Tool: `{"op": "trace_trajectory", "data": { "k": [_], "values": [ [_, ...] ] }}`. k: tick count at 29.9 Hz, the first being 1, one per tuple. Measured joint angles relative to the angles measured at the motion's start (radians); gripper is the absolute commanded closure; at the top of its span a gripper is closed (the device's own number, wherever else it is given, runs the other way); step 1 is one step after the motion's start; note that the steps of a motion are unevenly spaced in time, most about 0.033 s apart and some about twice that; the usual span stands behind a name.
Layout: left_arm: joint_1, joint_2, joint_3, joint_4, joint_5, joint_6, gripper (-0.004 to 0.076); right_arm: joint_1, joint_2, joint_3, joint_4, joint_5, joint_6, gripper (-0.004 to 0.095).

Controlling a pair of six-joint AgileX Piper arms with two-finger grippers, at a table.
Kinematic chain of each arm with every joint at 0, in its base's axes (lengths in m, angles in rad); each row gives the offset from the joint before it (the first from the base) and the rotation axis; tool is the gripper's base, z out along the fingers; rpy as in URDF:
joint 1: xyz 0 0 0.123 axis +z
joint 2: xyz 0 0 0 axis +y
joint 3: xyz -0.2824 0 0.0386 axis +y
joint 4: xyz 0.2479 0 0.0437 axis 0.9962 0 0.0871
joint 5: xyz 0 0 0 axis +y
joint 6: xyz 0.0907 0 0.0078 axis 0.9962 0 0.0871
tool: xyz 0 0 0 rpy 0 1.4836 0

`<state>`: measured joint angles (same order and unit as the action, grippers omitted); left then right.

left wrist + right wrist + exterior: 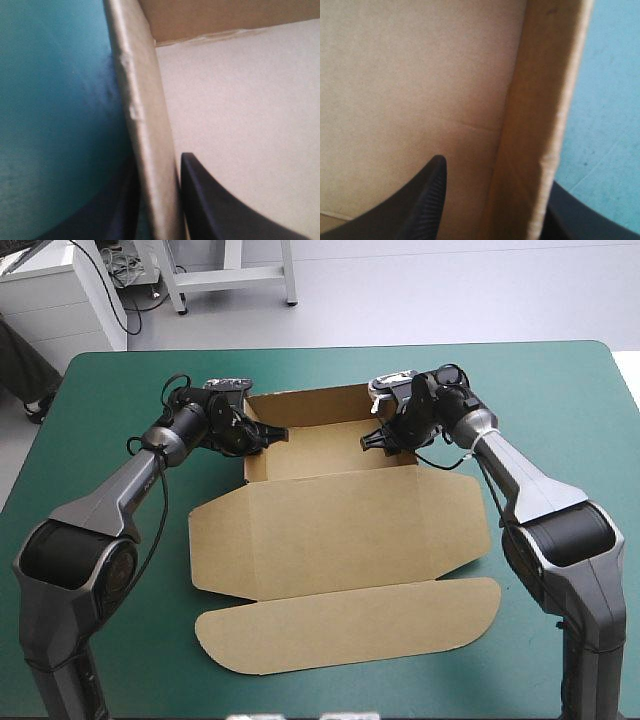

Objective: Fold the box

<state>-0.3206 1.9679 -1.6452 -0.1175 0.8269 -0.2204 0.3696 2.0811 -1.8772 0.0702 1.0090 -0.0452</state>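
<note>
The brown box (335, 525) lies in the middle of the teal-green table as an open tray (320, 450) at the far side, its lid flat toward the near edge. My left gripper (270, 436) is at the tray's left wall. In the left wrist view that wall (145, 125) stands between the two black fingers (210, 200), one outside and one inside; the left gripper (157, 162) is partly open around it. My right gripper (378, 438) straddles the tray's right wall (535, 125). Here the right gripper (495, 172) is open, with a gap between the inner finger (427, 200) and the wall.
The lid's rounded tuck flap (350, 625) lies flat near the table's front edge. Bare teal-green cover (560, 400) surrounds the box on both sides and behind the tray.
</note>
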Motion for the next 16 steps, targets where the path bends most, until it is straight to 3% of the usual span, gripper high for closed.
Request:
{"op": "trace_trajectory", "data": {
  "k": [4, 10, 16],
  "values": [
    [-0.001, 0.001, 0.0, -0.037, 0.004, 0.015, 0.0276, 0.0, 0.009, -0.066, -0.011, 0.07, -0.018, 0.0435],
    [-0.007, -0.012, 0.0, -0.052, 0.04, 0.017, 0.0267, -0.003, 0.009, -0.179, -0.032, 0.195, -0.025, 0.0434],
    [-0.016, -0.018, -0.026, -0.07, 0.118, 0.018, 0.0267, -0.003, 0.009, -0.251, -0.06, 0.228, -0.025, 0.0435]
  ]
}}
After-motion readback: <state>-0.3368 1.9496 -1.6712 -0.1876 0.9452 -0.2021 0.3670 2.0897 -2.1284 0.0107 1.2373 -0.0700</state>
